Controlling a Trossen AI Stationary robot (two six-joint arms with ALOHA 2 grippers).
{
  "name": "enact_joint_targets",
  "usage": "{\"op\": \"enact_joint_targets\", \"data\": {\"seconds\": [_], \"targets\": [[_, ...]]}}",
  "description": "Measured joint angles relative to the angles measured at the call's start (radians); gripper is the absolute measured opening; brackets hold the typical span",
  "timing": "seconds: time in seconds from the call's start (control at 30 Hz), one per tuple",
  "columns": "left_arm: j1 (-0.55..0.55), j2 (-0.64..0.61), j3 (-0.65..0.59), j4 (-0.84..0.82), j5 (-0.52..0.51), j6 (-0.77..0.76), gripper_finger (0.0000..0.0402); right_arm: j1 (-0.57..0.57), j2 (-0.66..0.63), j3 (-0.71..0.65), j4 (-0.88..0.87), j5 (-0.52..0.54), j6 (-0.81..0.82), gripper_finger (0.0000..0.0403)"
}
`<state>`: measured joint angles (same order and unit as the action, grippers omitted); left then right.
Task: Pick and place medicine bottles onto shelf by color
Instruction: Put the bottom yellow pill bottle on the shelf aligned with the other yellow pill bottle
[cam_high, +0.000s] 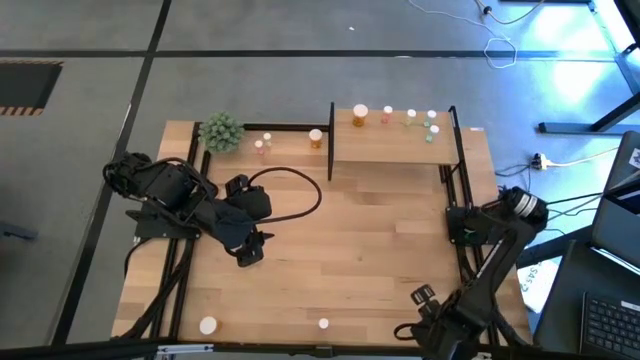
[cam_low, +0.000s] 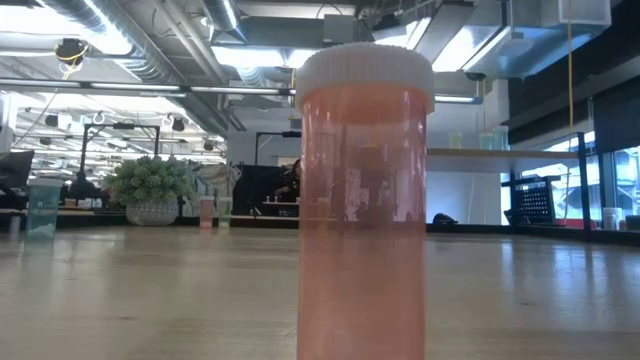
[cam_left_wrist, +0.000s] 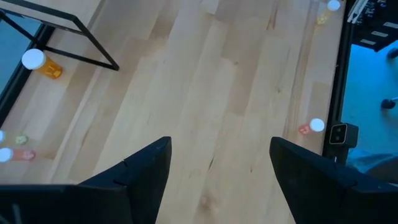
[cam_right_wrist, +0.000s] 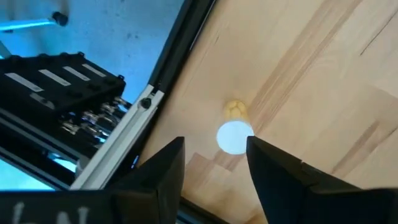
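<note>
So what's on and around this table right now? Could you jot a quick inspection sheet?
Surface: light wooden tabletop, mostly bare.
Job's things: white-capped small bottles on the raised wooden shelf; orange bottle beside it; two white-capped bottles near the front edge.
Clutter: green fuzzy plant ball.
Grippers: left gripper open, empty; right gripper open over a yellowish bottle.
Cables: black loop on the left arm, above the table.
Surroundings: grey floor, floor cables.

The left gripper (cam_high: 250, 253) hangs over the table (cam_high: 360, 260) left of middle, with the shelf (cam_high: 395, 145) far beyond it to its right and two bottles (cam_high: 262, 142) just beside a plant ball (cam_high: 221, 131) beyond it to its left. The right gripper (cam_right_wrist: 214, 158) sits at the near right corner, directly over a small bottle (cam_right_wrist: 234, 134), which probably stands upright between its fingers (cam_right_wrist: 283, 171).
</note>
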<state>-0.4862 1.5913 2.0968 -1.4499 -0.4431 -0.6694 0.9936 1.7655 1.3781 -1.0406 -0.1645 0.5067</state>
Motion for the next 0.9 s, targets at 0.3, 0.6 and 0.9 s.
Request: {"op": "enact_joint_targets", "data": {"seconds": [0.3,0.6,0.9], "targets": [[0.000,0.000,0.000,0.000,0.000,-0.001,0.0268,-0.003,0.027,-0.020,-0.007,0.039,-0.014,0.0174],[0.000,0.000,0.000,0.000,0.000,-0.002,0.0268,-0.003,0.027,-0.060,0.004,0.032,-0.046,0.0174],[0.000,0.000,0.000,0.000,0.000,-0.004,0.0268,-0.003,0.028,-0.106,0.040,-0.012,-0.088,0.0174]]}}
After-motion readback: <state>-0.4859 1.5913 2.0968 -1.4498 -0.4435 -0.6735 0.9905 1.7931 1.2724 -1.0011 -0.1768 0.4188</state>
